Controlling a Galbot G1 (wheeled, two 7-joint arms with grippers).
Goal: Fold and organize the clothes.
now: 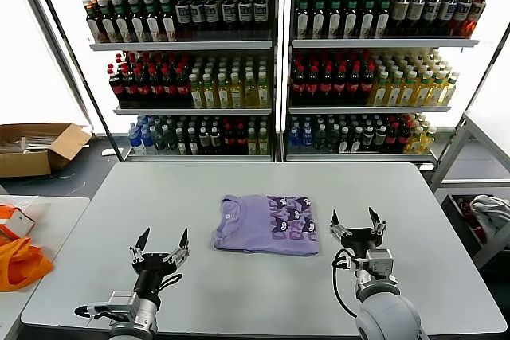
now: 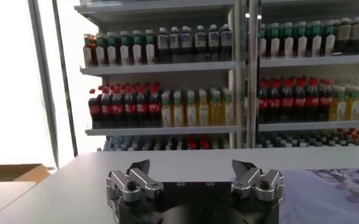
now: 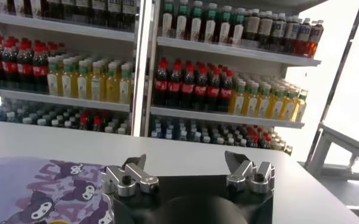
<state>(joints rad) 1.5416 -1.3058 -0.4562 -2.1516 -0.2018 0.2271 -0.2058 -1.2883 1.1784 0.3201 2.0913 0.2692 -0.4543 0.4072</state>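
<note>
The clothes (image 1: 266,224), one purple T-shirt with a dark print, lie in the middle of the bench (image 1: 263,185). We see the shirt is already a neat flat rectangle, with its sleeves tucked away. So we think the folding is mostly done, or all done. Maybe one more fold or a small tidy move is left, but we cannot be sure.

Our left end effector (image 1: 162,242) hangs over the bench, on the left of the shirt and a bit nearer to us, and apart from it. Its fingers are spread wide and hold nothing. Our right end effector (image 1: 355,221) is just beside the shirt's right edge, also spread wide and empty.
</note>
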